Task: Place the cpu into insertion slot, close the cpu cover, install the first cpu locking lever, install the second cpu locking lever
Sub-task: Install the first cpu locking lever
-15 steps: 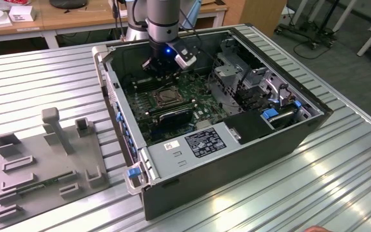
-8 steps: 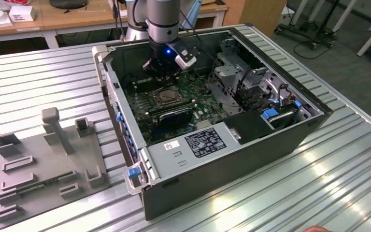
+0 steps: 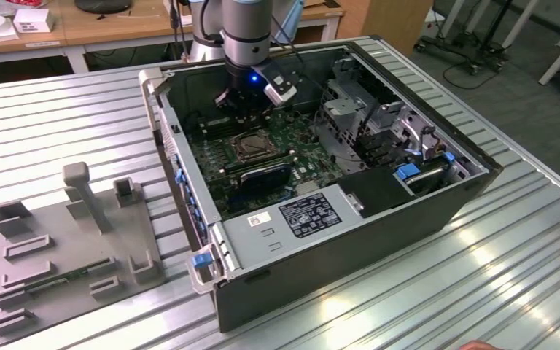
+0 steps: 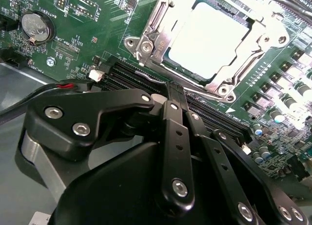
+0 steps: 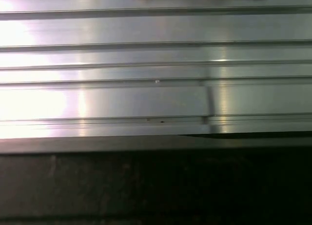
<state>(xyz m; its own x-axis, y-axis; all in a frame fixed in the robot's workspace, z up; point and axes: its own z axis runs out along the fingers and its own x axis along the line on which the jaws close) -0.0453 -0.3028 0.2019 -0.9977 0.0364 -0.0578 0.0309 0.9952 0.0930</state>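
The cpu [image 4: 212,39], a pale grey square, lies in the insertion slot [image 3: 251,146] on the green motherboard [image 4: 83,39]. The silvery cpu cover [image 4: 156,37] is down flat around it, with the chip's face showing through its window. A thin metal lever [image 4: 146,77] runs along the socket edge nearest the fingers. My gripper [image 4: 174,91] hangs inside the open computer case [image 3: 358,248], just beside the socket, over the black memory slots [image 4: 131,73]. Its black fingers [image 4: 170,117] are pressed together and hold nothing. In the exterior view the gripper [image 3: 236,111] is just beyond the socket.
A coin battery [image 4: 35,26] and a red wire [image 4: 66,86] sit close to the fingers. Drive cages [image 3: 358,117] fill the case's side at the exterior view's right. A grey fixture plate [image 3: 66,248] lies on the ribbed metal table [image 5: 146,98] at the exterior view's left.
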